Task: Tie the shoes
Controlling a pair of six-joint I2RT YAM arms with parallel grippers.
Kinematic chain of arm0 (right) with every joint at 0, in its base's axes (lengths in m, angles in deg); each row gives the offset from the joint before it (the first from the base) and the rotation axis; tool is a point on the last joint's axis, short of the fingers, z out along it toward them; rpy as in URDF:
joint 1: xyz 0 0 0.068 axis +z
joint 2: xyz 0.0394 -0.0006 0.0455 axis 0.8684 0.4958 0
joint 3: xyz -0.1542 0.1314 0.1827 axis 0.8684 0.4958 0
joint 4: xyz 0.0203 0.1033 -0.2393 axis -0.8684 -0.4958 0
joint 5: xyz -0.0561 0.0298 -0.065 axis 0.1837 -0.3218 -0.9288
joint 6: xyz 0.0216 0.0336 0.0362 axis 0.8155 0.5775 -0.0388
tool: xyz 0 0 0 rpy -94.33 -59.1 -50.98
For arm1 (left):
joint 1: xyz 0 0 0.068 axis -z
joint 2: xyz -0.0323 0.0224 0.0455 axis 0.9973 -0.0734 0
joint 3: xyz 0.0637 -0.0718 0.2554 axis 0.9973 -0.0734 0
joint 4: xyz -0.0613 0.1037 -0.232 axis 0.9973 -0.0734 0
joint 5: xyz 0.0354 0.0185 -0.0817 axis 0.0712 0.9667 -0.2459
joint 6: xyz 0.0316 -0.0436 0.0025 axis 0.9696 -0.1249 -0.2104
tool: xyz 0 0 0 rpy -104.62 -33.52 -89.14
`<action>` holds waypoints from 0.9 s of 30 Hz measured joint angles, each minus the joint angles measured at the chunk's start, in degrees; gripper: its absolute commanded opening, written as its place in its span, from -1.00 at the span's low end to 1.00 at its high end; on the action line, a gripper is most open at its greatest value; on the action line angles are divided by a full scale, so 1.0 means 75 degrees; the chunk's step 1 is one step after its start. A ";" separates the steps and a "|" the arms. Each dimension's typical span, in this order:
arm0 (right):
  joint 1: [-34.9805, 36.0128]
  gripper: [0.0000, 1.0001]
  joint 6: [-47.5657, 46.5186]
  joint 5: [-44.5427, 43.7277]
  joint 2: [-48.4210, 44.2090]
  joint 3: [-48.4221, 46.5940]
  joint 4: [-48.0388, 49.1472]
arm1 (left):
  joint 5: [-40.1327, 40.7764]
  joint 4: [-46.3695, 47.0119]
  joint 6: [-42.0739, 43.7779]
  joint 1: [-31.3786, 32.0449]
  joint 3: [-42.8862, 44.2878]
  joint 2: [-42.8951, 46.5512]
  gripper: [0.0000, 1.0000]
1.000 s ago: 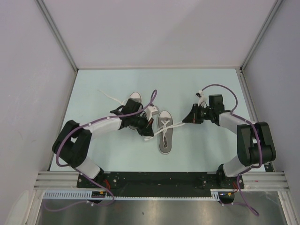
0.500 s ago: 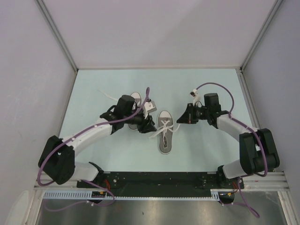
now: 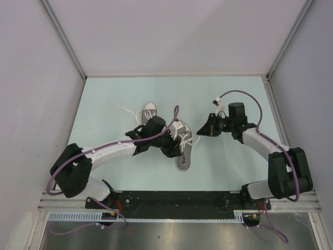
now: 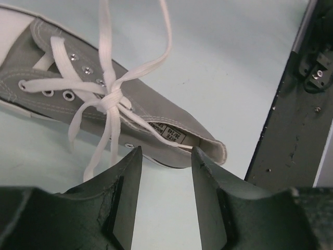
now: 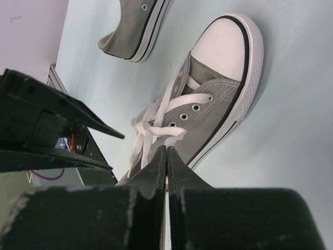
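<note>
Grey sneaker [image 4: 156,110], knotted white laces [image 4: 111,99] — left pincer [image 4: 166,156] parted just beside

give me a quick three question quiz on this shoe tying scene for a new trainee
1. True or false: the left gripper is holding something.
2. Which one is shut? A) left gripper B) right gripper
3. Fill in: the shoe in the right wrist view has a ___ toe cap.

Key: 1 false, its jaws stand open with nothing between them. 2 B. 3 white.
</note>
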 measured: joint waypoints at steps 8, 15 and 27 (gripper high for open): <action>0.0026 -1.00 0.0000 0.0000 0.0000 0.0000 -0.0023 | 0.0382 -0.0029 -0.0501 0.0058 0.0219 -0.0734 -0.06; 0.0070 -1.00 -0.0006 0.0000 -0.0003 0.0000 -0.0026 | 0.0382 -0.0073 -0.0597 0.0073 0.0481 -0.1046 -0.36; 0.0073 -1.00 -0.0175 -0.0003 -0.0003 0.0000 -0.0099 | 0.0385 -0.0271 -0.0519 0.0085 0.0495 -0.0691 -1.00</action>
